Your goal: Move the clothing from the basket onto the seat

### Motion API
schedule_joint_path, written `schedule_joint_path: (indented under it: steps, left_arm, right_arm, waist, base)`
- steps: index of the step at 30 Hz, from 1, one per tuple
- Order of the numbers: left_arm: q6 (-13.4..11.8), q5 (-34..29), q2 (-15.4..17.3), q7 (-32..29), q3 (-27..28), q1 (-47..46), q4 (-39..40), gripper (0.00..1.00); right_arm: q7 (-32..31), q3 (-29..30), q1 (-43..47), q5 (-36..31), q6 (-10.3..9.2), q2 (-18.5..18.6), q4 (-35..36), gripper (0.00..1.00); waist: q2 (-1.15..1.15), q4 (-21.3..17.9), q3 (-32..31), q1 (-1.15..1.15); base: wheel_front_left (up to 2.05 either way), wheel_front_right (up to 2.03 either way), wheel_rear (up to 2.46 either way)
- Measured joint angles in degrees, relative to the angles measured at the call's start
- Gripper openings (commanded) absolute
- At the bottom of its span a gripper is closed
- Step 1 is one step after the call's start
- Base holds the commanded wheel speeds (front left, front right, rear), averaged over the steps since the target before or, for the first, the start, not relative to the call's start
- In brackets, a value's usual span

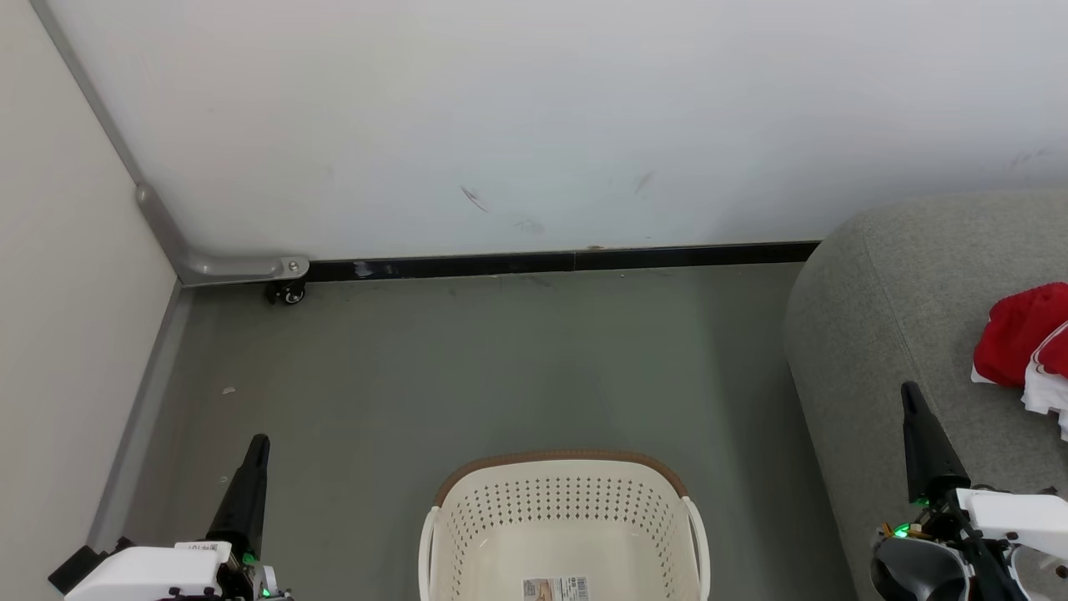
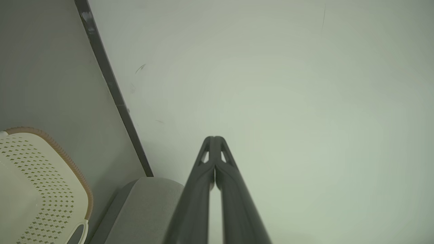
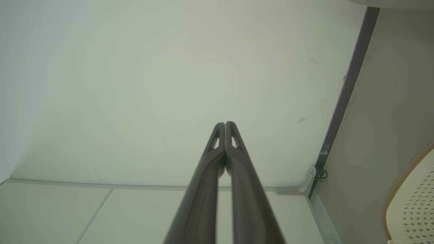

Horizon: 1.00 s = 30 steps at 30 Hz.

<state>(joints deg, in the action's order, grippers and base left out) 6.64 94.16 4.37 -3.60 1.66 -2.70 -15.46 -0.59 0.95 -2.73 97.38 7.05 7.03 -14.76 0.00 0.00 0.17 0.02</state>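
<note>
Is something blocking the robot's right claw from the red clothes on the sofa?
Nothing visible does. Only bare grey fabric sofa lies between the shut right gripper and the red-and-white soft clothing.

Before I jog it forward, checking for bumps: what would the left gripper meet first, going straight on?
Likely the white wall; nothing shows between it and the left gripper, depth unclear.
</note>
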Motion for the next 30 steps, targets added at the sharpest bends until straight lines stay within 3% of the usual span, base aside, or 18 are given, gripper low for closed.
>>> schedule_joint_path:
  steps: [30]
  left_arm:
    - [0.01,0.00,-0.11,-0.21,0.09,-0.08,-0.33,0.00]
  right_arm:
    - [-0.27,0.31,-0.03,-0.02,0.00,-0.07,-0.08,0.00]
  waist:
    - [0.00,0.00,-0.01,-0.01]
  base:
    - [0.00,0.00,0.00]
